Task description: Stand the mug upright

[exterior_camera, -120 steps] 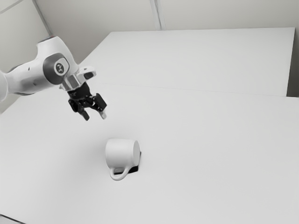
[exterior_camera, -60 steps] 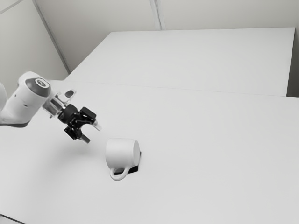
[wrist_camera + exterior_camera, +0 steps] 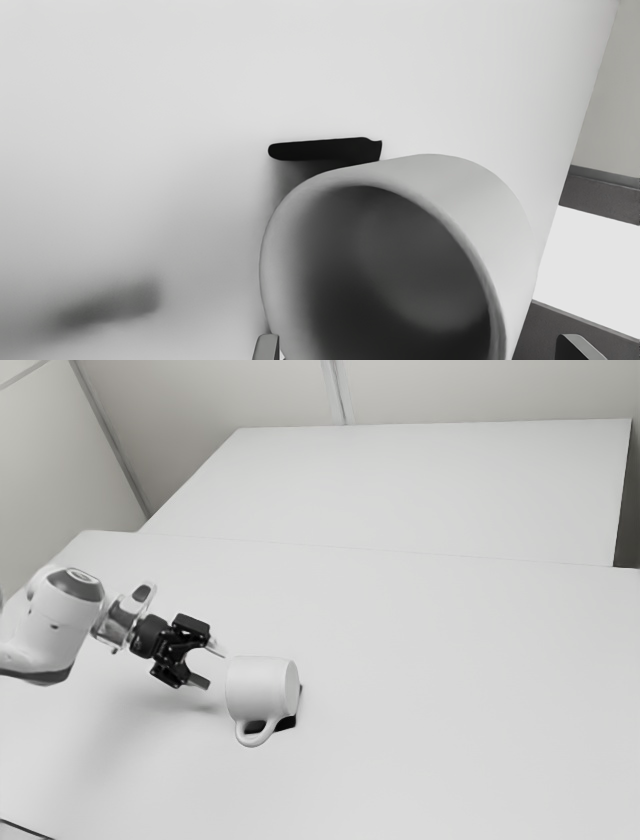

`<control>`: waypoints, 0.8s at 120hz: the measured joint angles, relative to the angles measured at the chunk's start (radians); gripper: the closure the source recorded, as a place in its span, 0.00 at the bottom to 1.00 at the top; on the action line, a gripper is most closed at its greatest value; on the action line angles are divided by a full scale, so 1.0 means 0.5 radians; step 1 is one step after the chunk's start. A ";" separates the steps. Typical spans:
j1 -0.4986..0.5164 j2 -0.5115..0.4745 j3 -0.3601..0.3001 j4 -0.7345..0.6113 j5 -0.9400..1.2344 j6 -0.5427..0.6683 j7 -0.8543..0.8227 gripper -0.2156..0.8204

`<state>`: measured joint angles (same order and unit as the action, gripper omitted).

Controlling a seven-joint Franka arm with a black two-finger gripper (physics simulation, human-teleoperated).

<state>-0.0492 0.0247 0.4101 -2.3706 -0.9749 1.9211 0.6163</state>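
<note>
The white mug (image 3: 260, 688) lies on its side on the white table, its handle toward the exterior view's bottom and its base toward the exterior view's right. My gripper (image 3: 216, 667) is low at the mug's mouth end, fingers spread and pointing at it. In the wrist view the mug (image 3: 470, 200) shows its open mouth and dark inside, between the two tips of my open gripper (image 3: 417, 345). I cannot tell whether a finger touches the rim. The handle is hidden in the wrist view.
A black flat shape (image 3: 325, 149) lies on the table beside and partly under the mug. The white table (image 3: 450, 690) extends around the mug, with another white surface (image 3: 430, 490) behind it. Pale walls (image 3: 220, 395) stand at the back.
My hand has come down from above toward the exterior view's bottom and tilted over to point across at the mug's mouth. The mug has stayed where it was.
</note>
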 joint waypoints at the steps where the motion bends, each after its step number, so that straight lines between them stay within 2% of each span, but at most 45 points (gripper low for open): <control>1: -0.002 0.000 0.000 -0.002 -0.007 0.006 0.003 0.21; 43: -0.186 -0.053 -0.001 -0.095 -0.229 0.199 0.099 0.21; 77: -0.336 -0.092 -0.001 -0.134 -0.308 0.257 0.143 0.21; 85: -0.350 -0.100 -0.001 -0.139 -0.312 0.262 0.151 0.25; 96: -0.341 -0.105 -0.001 -0.139 -0.315 0.263 0.161 0.38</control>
<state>-0.2194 -0.0277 0.4096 -2.4402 -1.1323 2.0527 0.6967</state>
